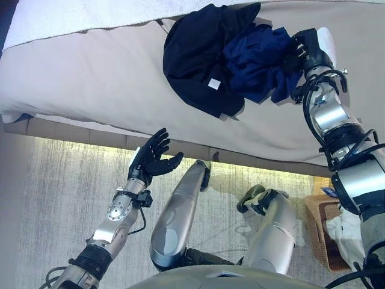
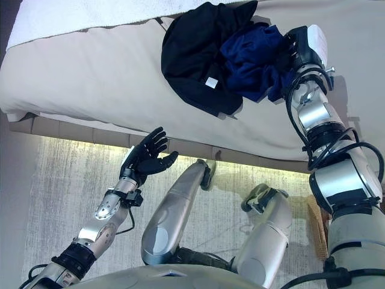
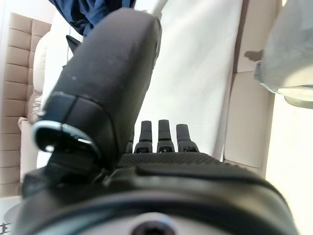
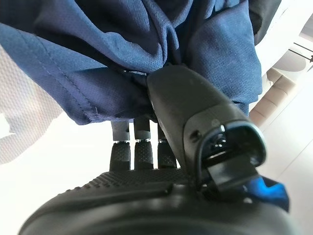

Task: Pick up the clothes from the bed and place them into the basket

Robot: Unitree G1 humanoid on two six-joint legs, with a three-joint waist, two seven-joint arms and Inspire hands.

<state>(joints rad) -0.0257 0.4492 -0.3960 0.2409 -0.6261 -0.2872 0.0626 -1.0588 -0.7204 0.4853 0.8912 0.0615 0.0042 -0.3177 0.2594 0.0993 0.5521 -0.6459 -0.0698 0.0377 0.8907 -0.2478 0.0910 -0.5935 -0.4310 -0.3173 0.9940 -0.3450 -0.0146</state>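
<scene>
Bed surface [image 1: 90, 78]: broad and bare on the robot's left of the clothes; a hand can pass freely there.
Further back: white bedding covers the bed, flat.
Clothes heap: black garment [image 1: 192, 54] and blue garment [image 1: 258, 60] overlap, touching, bunched up on the bed's right part.
Right hand [image 1: 304, 48]: pressed into the blue garment's right side, thumb and fingers closed on the cloth; that side is blocked.
Left hand [image 1: 153, 158]: fingers spread, in open air below the bed's near edge, nothing around it.
Basket [image 1: 322, 232]: on the floor at the right, partly behind the right arm, white cloth inside.
</scene>
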